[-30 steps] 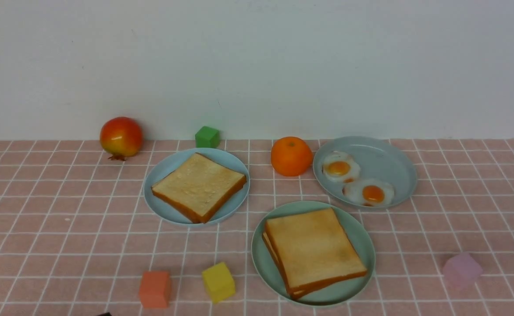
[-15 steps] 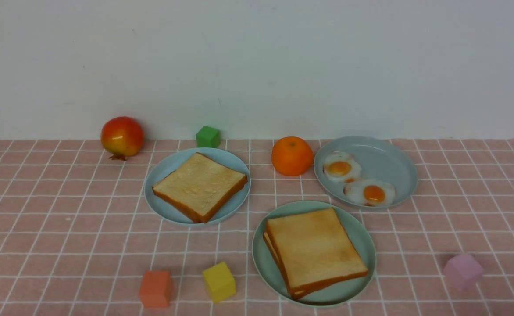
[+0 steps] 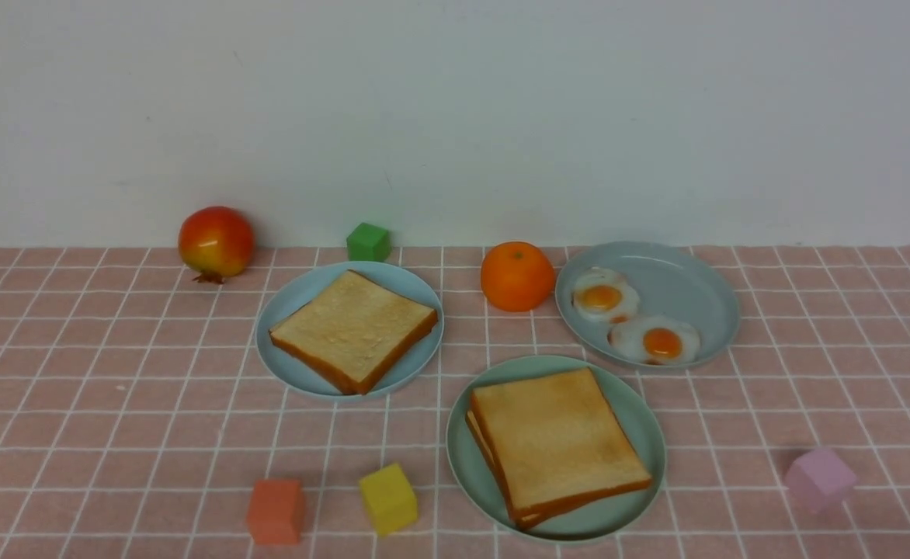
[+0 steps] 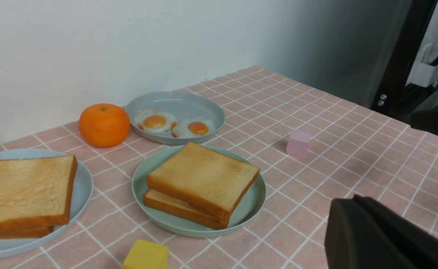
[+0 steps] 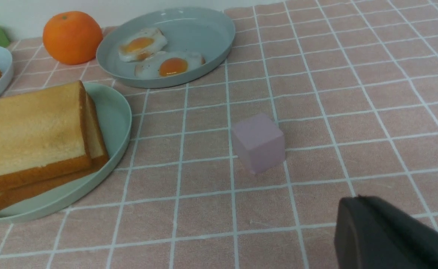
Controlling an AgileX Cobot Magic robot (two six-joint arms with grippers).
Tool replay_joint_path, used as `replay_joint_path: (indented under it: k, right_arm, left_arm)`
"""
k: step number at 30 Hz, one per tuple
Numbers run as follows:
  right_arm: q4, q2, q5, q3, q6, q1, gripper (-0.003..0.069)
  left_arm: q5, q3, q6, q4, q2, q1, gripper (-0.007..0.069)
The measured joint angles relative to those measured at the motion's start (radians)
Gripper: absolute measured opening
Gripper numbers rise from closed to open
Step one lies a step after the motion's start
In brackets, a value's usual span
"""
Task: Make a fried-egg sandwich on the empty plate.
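With both arms withdrawn and fingers together, nothing has shifted lately: stacked golden toast sandwich [image 3: 557, 446] sits on round mint-green plate [image 3: 641, 419], near tablecloth's front edge; task looks complete.

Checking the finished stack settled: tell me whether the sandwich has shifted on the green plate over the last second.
No. The sandwich sits in the same spot on the green plate, same offset from the yellow cube.

Front view looks forward over the table [image 3: 74, 404]; both wrist views — low, seemingly nearer — share it.
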Motion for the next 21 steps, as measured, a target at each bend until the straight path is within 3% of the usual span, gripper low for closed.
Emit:
replay_joint_path:
  k: [21]
  right_arm:
    - [0.001,0.0,0.001,0.0,0.0,0.0,0.0016]
  left_arm:
    - [0.002,0.0,0.0,0.0,0.0,0.0,0.0019]
